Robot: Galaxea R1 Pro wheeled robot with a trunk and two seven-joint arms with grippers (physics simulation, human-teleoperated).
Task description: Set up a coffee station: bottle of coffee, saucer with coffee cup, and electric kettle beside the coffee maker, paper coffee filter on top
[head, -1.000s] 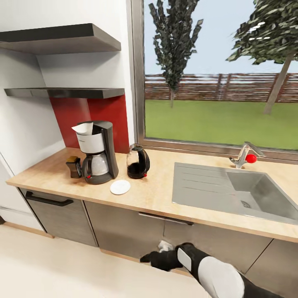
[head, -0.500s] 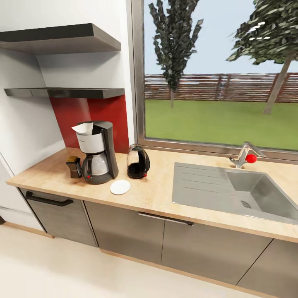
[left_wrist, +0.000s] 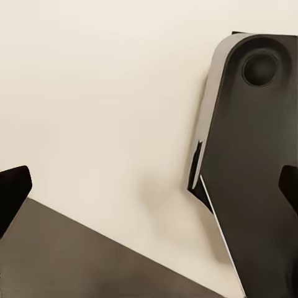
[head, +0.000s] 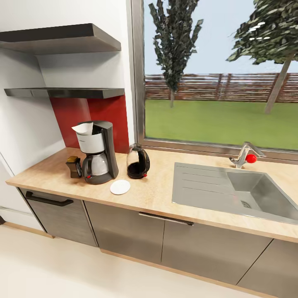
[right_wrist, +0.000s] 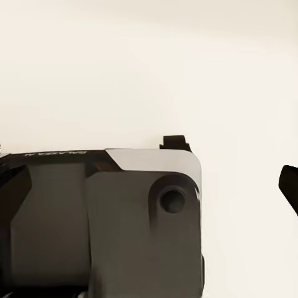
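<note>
Five task things stand grouped at the left end of the long light tan wood-look tabletop [head: 157, 198]: one black drip coffee maker [head: 98, 153] with a silver-white band, one white paper coffee filter cone [head: 84, 128] resting in its top, one small dark brown bottle of coffee [head: 74, 166] with a gold-tan lid touching or just beside its left side, one squat clear-glass electric kettle [head: 138, 162] with a black base just to its right, and one small flat round white saucer [head: 120, 187] lying bare in front, between maker and kettle. Two thin dark grey wall shelves hang above them; the lower kitchen shelf [head: 66, 92] tops a red glossy backsplash [head: 93, 120]. One grey steel sink [head: 236, 192] with one tap [head: 245, 155] sits well apart to the right, under one window [head: 219, 74].

My left pincer [left_wrist: 149, 192] shows two dark fingertips [left_wrist: 12, 189] set wide apart over pale floor, holding nothing. Of my right pincer I see two dark fingertips [right_wrist: 289, 181], set wide apart.
</note>
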